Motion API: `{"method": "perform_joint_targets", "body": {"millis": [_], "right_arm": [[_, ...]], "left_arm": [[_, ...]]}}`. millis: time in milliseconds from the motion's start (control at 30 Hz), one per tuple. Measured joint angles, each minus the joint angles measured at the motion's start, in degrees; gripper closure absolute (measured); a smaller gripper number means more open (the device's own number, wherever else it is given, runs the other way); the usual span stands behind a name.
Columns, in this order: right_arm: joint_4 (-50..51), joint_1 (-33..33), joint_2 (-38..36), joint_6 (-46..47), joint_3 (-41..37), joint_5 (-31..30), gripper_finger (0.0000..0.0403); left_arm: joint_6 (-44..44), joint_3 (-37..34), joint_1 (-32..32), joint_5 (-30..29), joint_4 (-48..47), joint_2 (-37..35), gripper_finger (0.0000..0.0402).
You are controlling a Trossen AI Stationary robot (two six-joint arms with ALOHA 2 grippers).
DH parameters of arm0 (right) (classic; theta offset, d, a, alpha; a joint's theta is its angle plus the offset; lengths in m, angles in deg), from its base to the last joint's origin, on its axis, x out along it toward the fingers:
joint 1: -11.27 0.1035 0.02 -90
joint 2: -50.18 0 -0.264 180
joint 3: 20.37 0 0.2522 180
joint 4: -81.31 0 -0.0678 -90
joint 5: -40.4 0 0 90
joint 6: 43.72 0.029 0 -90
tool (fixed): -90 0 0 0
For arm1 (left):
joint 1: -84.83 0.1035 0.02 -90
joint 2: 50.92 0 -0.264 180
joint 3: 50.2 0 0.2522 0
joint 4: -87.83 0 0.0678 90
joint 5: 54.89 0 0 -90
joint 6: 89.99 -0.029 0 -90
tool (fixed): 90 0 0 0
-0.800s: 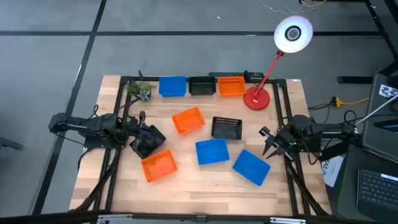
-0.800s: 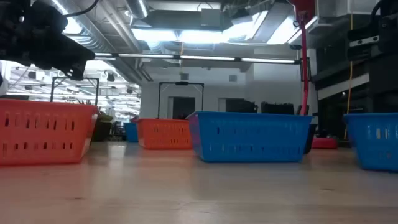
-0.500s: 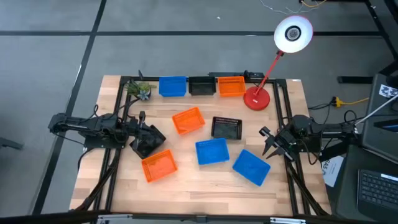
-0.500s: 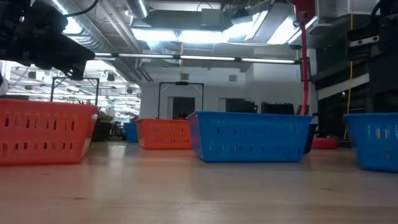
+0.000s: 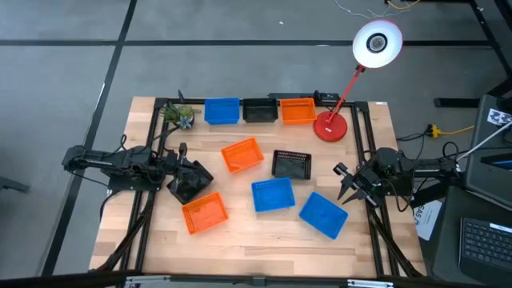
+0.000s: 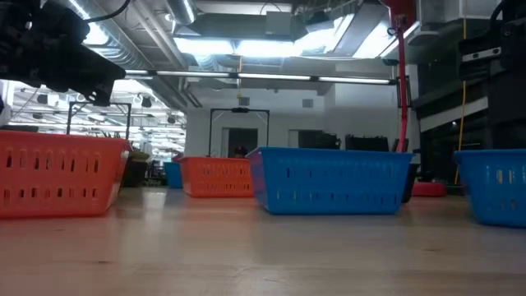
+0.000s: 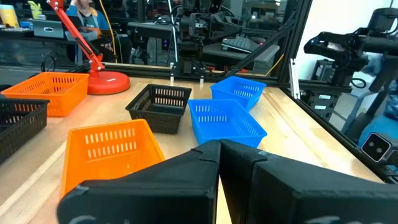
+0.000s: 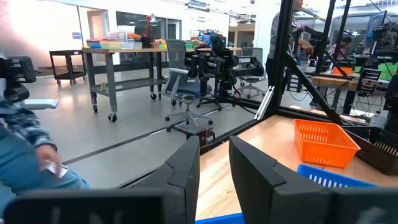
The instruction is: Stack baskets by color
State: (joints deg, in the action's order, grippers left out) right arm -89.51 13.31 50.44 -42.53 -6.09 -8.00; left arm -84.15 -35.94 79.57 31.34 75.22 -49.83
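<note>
My left tool (image 5: 186, 186) hangs pressed together just above the near orange basket (image 5: 205, 214), my right tool (image 5: 344, 182) stands parted, empty, beside the two blue baskets (image 5: 273, 194) on the desk (image 5: 256, 244), a basket row along the far edge.

High view looks straight down on the whole table (image 5: 264, 240); low view sits at tabletop level, facing the room; both share the baskets.
</note>
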Motion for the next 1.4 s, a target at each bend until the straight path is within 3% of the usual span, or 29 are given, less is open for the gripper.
{"method": "perform_joint_targets", "body": {"millis": [933,1167,1400], "right_arm": [[-2.46,0.0,-0.01,-1.27,0.0,-1.55,0.0315],[-11.84,0.04,-0.01,16.95,0.0,-1.59,0.0315],[-15.1,0.1,-0.03,18.04,0.0,-2.89,0.0315]], "left_arm": [[0.0,0.02,-0.02,0.0,0.0,-0.02,0.04],[0.0,0.02,-0.02,0.0,0.0,-0.01,0.04],[-2.84,0.0,-0.02,-0.06,0.1,-0.02,0.04]]}}
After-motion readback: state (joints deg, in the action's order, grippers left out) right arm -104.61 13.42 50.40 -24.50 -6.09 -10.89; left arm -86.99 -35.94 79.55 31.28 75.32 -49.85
